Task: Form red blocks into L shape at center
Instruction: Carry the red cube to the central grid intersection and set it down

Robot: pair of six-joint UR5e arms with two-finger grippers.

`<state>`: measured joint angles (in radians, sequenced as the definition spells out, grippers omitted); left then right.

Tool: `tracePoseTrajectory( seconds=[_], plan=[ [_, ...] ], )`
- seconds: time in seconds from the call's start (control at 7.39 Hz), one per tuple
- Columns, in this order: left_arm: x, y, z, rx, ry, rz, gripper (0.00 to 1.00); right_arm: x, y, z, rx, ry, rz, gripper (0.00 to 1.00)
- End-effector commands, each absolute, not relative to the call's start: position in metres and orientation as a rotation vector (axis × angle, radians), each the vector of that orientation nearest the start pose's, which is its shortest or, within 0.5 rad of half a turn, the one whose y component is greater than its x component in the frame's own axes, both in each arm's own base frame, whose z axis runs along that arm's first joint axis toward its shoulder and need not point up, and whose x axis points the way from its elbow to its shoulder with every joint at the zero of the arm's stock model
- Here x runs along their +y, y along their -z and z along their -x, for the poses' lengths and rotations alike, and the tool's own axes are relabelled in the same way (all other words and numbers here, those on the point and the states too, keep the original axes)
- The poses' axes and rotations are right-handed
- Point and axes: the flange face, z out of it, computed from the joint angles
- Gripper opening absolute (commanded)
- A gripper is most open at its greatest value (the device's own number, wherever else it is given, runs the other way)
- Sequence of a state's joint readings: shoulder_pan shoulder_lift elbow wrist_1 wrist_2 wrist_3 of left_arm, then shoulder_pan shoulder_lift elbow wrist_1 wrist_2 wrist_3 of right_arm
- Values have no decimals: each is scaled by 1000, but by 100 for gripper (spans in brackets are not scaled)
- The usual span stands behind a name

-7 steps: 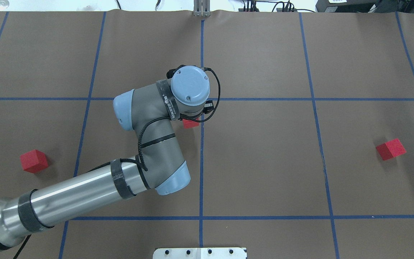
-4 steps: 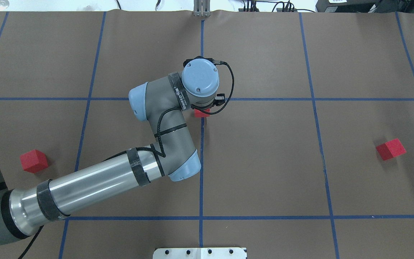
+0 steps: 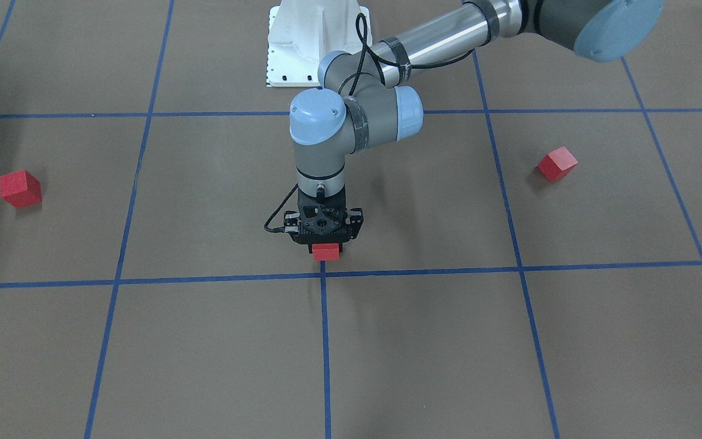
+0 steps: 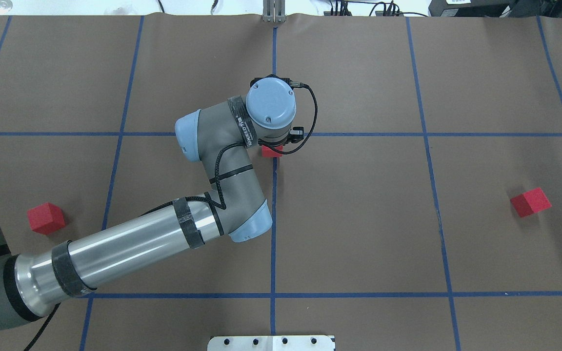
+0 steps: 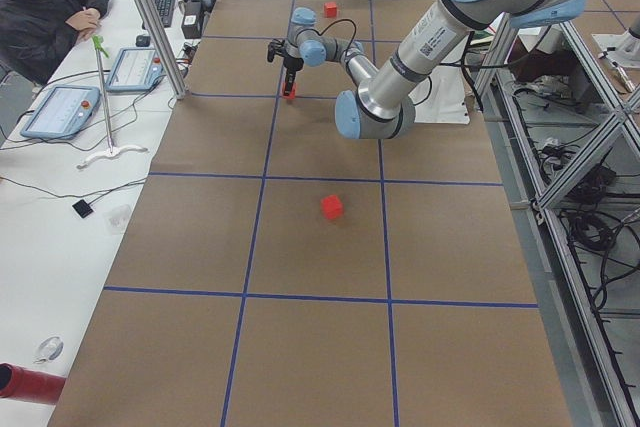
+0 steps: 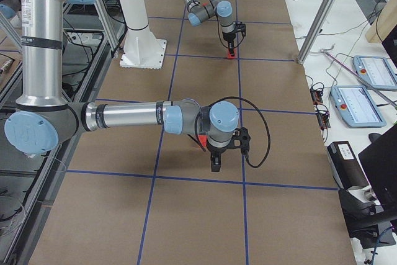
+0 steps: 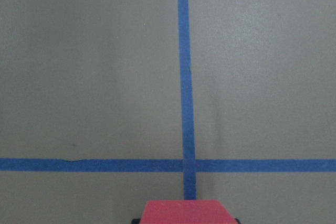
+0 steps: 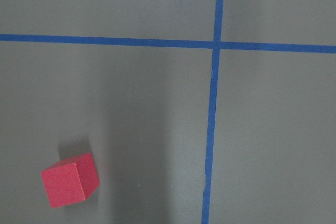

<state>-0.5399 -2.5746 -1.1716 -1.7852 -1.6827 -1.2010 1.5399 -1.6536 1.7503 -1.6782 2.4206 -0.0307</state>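
Note:
My left gripper (image 3: 325, 246) is shut on a red block (image 3: 325, 252) and holds it low, just on the robot's side of the center (image 3: 322, 274). The left wrist view shows the block (image 7: 189, 212) at the bottom edge, right below the center crossing (image 7: 189, 164). In the overhead view the wrist hides the crossing and most of the block (image 4: 270, 152). A second red block (image 4: 45, 218) lies far left. A third red block (image 4: 531, 202) lies far right and shows in the right wrist view (image 8: 70, 180). My right gripper (image 6: 214, 164) hangs near it; I cannot tell whether it is open or shut.
The white robot base plate (image 4: 271, 342) sits at the near table edge. A metal post (image 4: 273, 12) stands at the far edge. An operator (image 5: 50, 7) sits beyond the table with tablets beside him.
My left arm carried the red block forward and to the right, toward the center crossing. It has hardly moved in the last half second. The other two blocks have not moved.

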Motion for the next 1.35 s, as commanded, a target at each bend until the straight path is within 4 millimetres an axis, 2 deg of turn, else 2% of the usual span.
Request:
tracePoseTrajectory(
  seconds=[0.0, 0.14, 0.41, 0.54, 0.68, 0.95, 1.08, 1.22],
  plan=[
    [-525, -162, -644, 789, 115, -259, 0, -456, -615, -45, -850, 53, 10, 99],
    [-523, -162, -646, 798, 113, -261, 1, -456, -615, -45, -850, 52, 11, 99],
    [-524, -164, -647, 796, 113, -261, 45, -457, -609, -44, -855, 57, -2, 99],
    [-524, -164, -647, 796, 112, -261, 85, -465, -602, -44, -849, 64, -13, 99],
    [-522, -164, -648, 797, 110, -260, 99, -465, -604, -44, -850, 63, -10, 99],
    [-522, -160, -646, 805, 110, -263, 100, -472, -596, -35, -852, 84, -18, 99],
    [-524, -154, -641, 815, 114, -269, 100, -471, -598, -35, -858, 80, -13, 99],
    [-533, -140, -622, 842, 125, -271, 100, -474, -591, -32, -861, 85, -22, 99]
  ],
)
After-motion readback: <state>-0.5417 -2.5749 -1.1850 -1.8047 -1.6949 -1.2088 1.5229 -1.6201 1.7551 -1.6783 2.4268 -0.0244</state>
